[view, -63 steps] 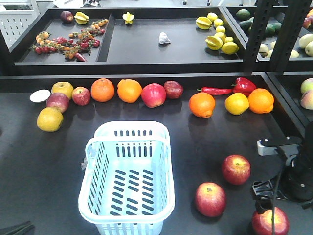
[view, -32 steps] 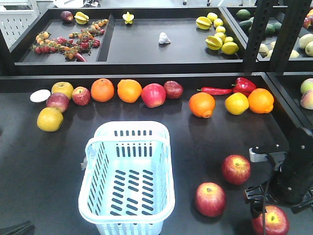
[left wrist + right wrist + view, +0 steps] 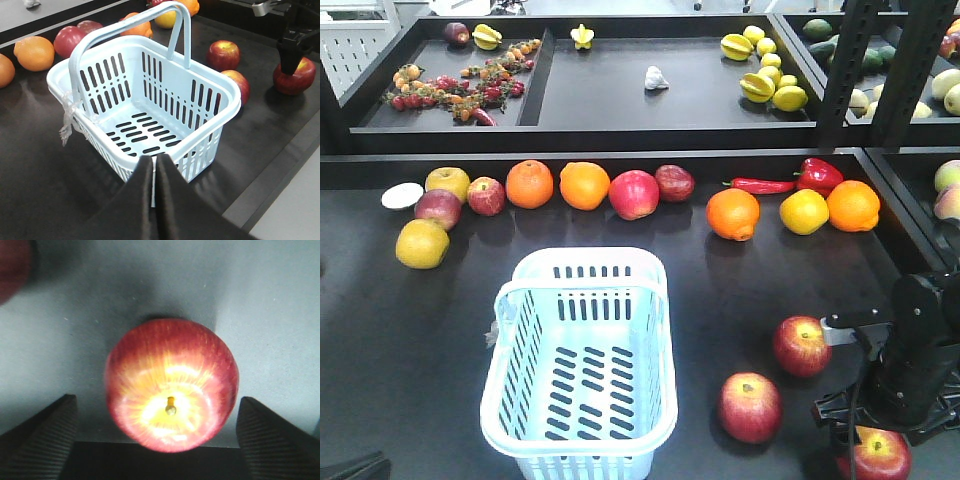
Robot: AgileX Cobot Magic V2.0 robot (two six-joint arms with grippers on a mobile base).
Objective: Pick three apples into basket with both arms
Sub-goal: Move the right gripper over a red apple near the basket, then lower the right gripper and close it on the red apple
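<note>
My pale blue-white slotted plastic basket [image 3: 585,256] shows only its bare floor. The three round red apples all sit outside it, to its right on the black tabletop [image 3: 410,350]. The far apple [image 3: 802,345] and the middle apple [image 3: 750,407] lie near each other. The near apple [image 3: 172,375] is straight below my right gripper [image 3: 156,401] — its ribbed fingers stand spread on either side, apart from the fruit. My left gripper [image 3: 154,160] is clenched on nothing, just before the basket.

No readable text, labels or numbers anywhere.
</note>
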